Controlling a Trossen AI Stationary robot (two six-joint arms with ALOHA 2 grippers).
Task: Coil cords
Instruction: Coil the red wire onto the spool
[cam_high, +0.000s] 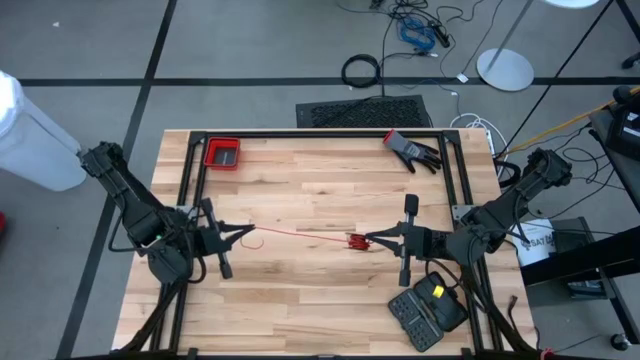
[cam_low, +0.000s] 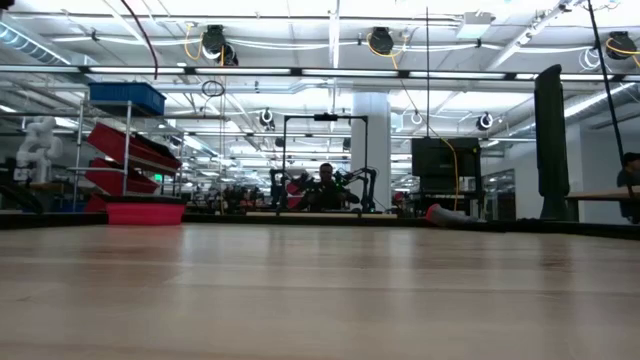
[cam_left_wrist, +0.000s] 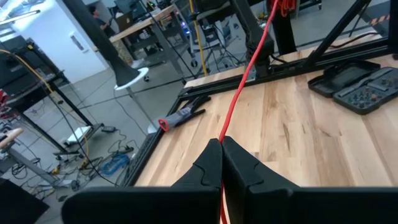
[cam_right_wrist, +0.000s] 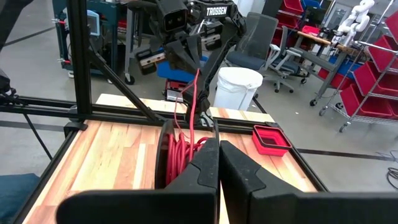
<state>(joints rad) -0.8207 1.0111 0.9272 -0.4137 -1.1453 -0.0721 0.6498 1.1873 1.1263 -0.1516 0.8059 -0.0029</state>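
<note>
- While I watch from far away, my left gripper (cam_high: 250, 232) pinches one end of the red cord (cam_high: 300, 234), jaws squeezed tight on it.
- From there the cord runs straight across the table (cam_high: 320, 190) to my right gripper (cam_high: 366, 240).
- My right gripper is shut on the rim of a spool, where the cord is wound in loops (cam_right_wrist: 180, 152).
- Both grippers hang near the middle of the table, facing each other, with the cord between them.
- At the table's far left corner sits a red tray (cam_high: 222, 153).
- At its far right corner lies a glove (cam_high: 412, 150).
- Near the right gripper, at the table's near edge, sits a black case (cam_high: 428, 308).
</note>
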